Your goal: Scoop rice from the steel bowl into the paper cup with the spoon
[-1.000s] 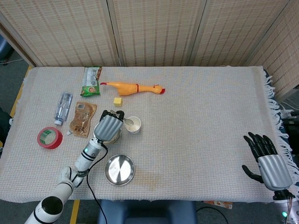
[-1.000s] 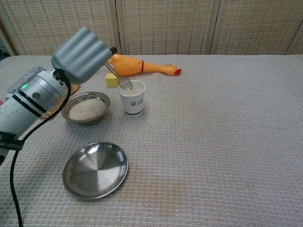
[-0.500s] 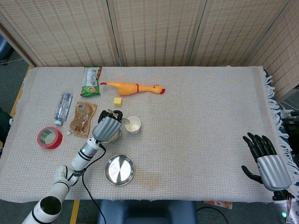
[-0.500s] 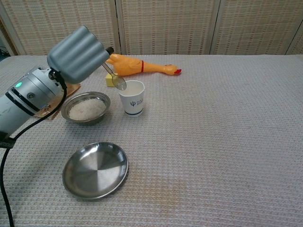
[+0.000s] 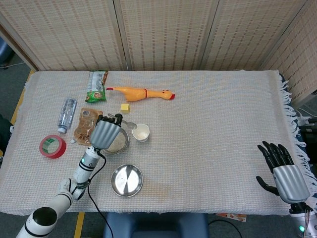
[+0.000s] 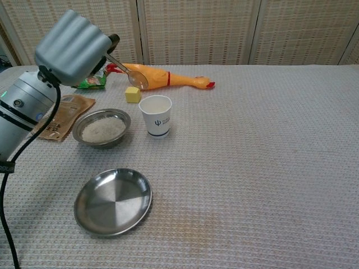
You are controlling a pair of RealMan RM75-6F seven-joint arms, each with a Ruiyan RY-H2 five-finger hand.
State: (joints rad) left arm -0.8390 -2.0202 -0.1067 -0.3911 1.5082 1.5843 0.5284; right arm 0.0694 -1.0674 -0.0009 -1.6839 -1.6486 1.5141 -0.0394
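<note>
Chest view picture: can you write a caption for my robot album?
The left hand holds the spoon in the air above the rice bowl and paper cup.

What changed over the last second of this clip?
The left hand, gripping the spoon, lifted it off the paper cup and drew back to the left. The cup, steel bowl of rice and open right hand stayed put.
</note>
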